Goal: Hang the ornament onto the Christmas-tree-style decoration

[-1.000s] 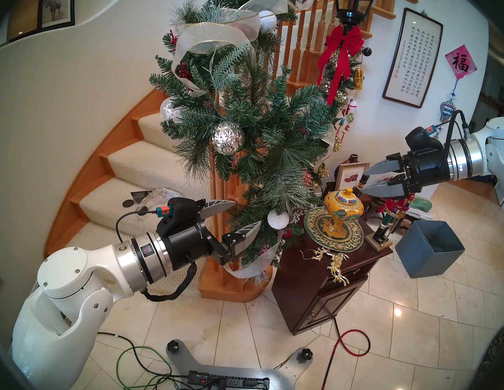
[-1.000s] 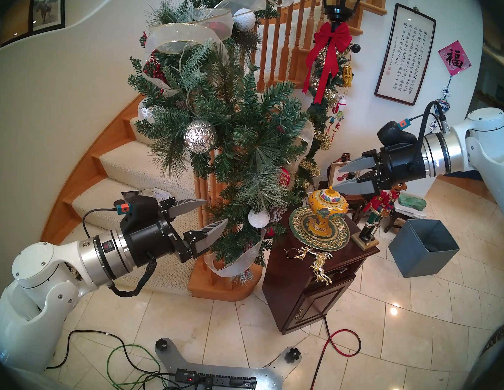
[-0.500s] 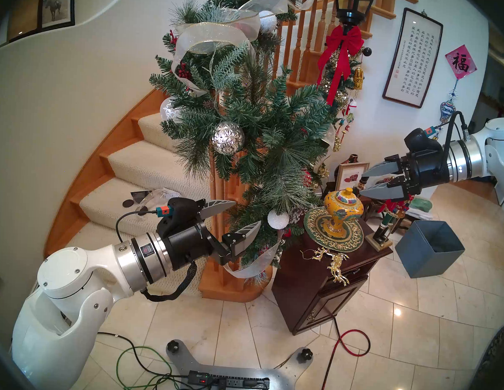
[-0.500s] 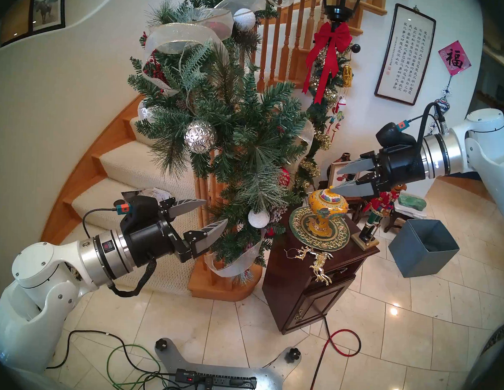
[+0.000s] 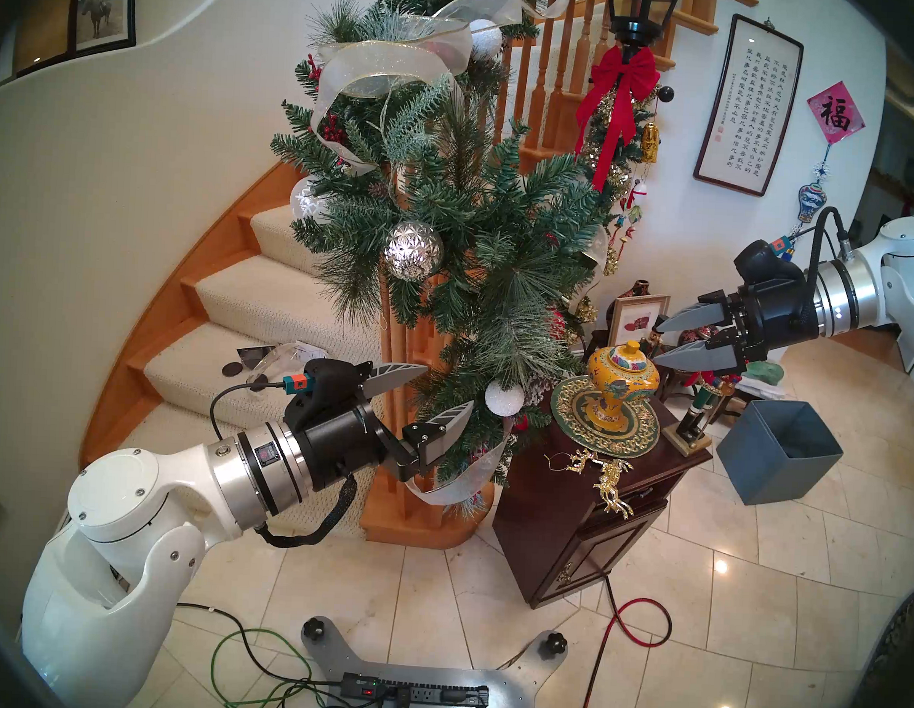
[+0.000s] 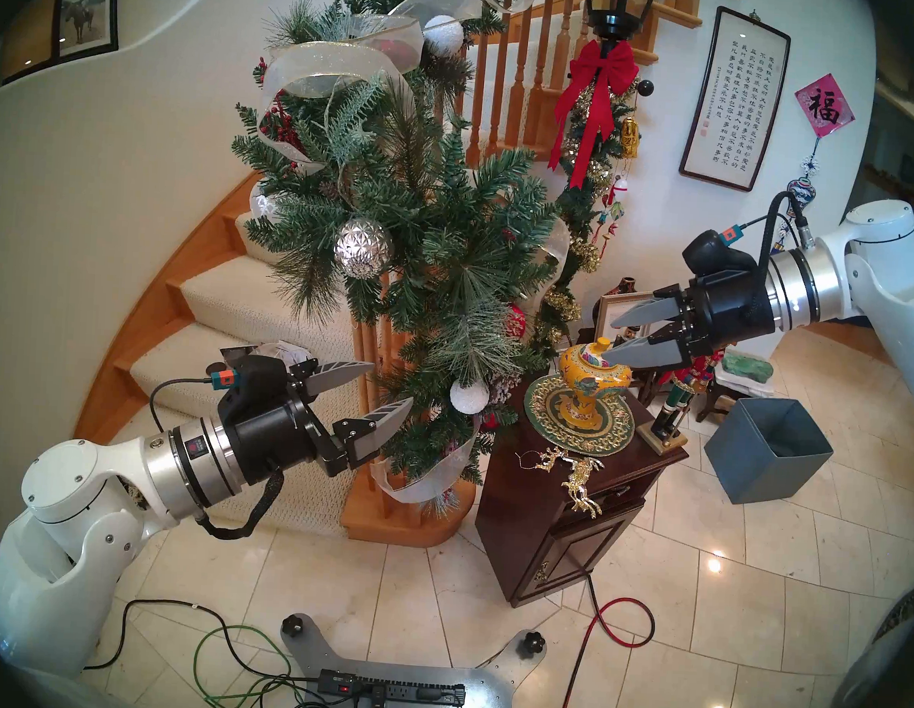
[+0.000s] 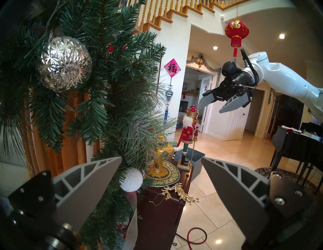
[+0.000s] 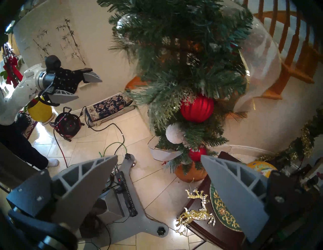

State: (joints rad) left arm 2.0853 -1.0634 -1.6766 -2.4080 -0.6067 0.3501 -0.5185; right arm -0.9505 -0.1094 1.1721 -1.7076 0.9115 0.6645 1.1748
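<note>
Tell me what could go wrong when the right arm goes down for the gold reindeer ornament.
The reindeer ornament drapes over the cabinet edge, partly hanging; a nudge could drop it to the floor. The open right end effector hangs well above and to the right of the yellow jar, with a nutcracker beside it, so a careless descent might tip either. Its thin string loop may be hard to catch.

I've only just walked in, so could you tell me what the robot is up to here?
Nothing is held yet. The gold reindeer ornament lies draped over the front edge of the dark wooden cabinet. The right gripper hangs open above the cabinet, and the left gripper is open beside the green pine garland where it should hang.
</note>
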